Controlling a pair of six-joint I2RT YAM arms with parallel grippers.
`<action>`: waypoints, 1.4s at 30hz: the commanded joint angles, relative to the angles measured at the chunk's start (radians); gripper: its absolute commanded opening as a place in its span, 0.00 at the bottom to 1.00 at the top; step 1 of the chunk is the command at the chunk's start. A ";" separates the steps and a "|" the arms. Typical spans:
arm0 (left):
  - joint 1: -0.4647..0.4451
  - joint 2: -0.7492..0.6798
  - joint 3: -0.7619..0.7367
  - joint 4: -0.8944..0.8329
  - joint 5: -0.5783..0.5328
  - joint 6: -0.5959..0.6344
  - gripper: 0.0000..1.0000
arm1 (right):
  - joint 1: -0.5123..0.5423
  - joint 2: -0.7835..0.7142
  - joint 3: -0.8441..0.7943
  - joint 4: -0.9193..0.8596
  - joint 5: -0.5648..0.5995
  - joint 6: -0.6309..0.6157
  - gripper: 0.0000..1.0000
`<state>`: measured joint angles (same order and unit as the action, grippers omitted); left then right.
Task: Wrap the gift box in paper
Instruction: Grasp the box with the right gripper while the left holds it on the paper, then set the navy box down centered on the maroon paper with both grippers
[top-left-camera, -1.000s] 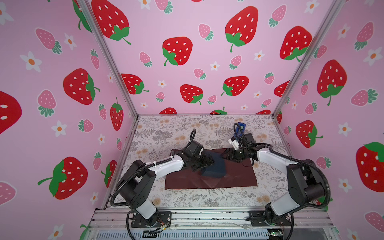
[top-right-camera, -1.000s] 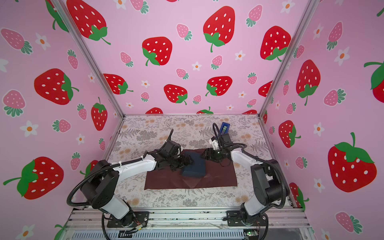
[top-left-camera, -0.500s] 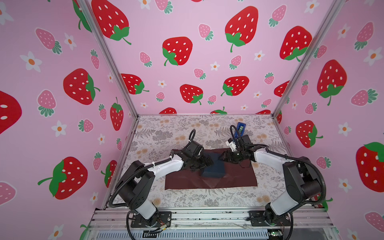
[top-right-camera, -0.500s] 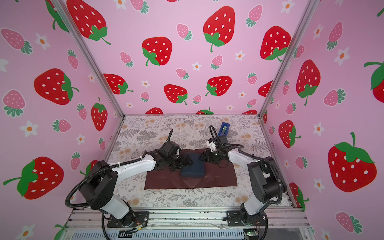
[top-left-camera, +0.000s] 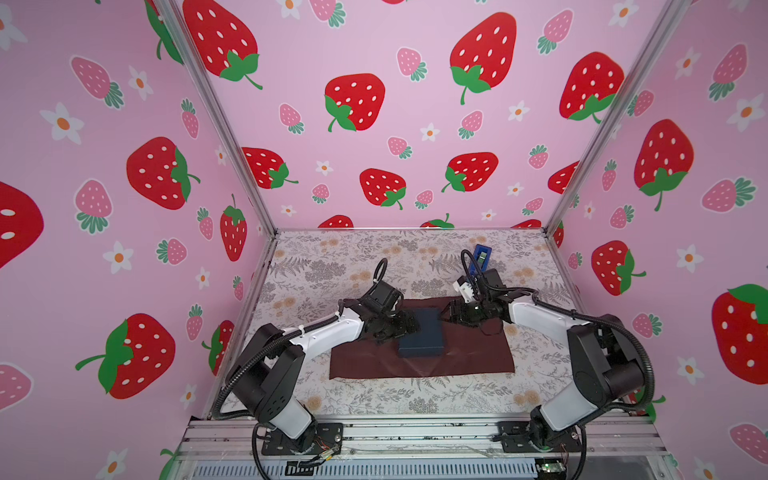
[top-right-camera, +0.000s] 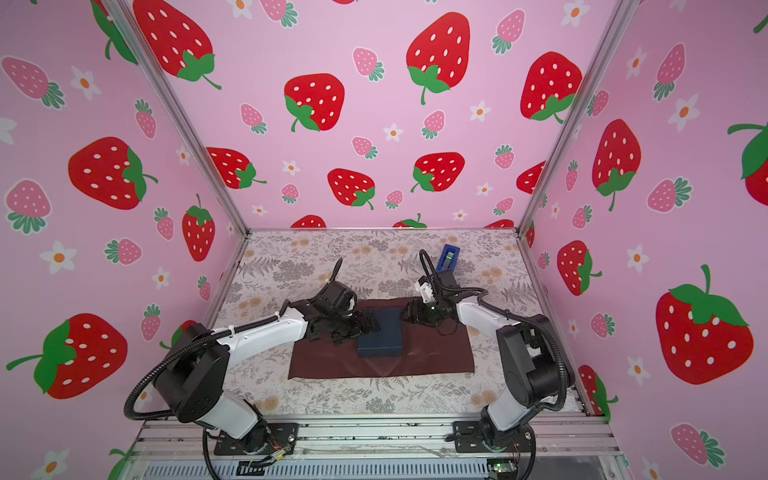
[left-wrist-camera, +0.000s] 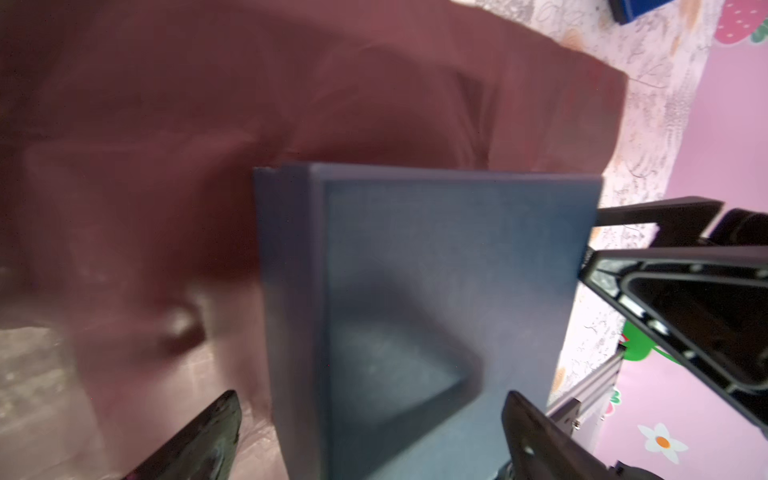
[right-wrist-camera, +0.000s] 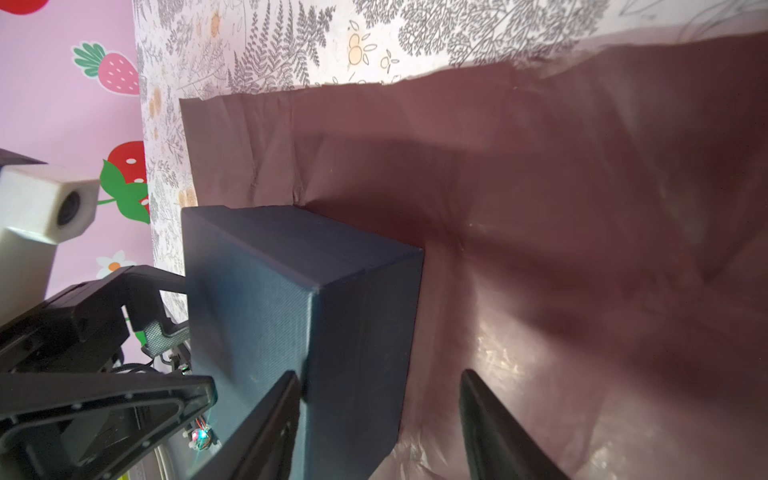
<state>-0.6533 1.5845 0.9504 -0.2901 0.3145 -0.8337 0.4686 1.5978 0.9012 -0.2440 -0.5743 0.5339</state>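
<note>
Two sides of the gift box (top-left-camera: 422, 334) on the paper (top-left-camera: 478, 357) are covered: we see the left gripper (top-left-camera: 409, 325) gaping empty at its left edge, the right gripper (top-left-camera: 446, 312) part-open, seemingly empty, at its far-right corner.

No legible text, numbers or brands in any view. Nothing readable on navy cardboard gift box (top-left-camera: 420, 334) or maroon wrapping paper (top-left-camera: 473, 357).
</note>
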 joint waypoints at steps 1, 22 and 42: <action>0.003 0.011 0.053 0.027 0.033 0.005 0.98 | -0.001 -0.046 -0.036 -0.012 -0.018 0.028 0.66; 0.003 0.068 0.063 0.110 0.093 -0.032 0.96 | 0.028 -0.035 -0.105 0.102 -0.145 0.094 0.63; 0.004 0.111 0.128 0.074 0.093 -0.005 0.96 | 0.058 -0.007 -0.085 0.132 -0.147 0.113 0.61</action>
<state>-0.6456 1.6775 1.0267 -0.2176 0.3923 -0.8509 0.5102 1.5753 0.8040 -0.1272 -0.7048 0.6353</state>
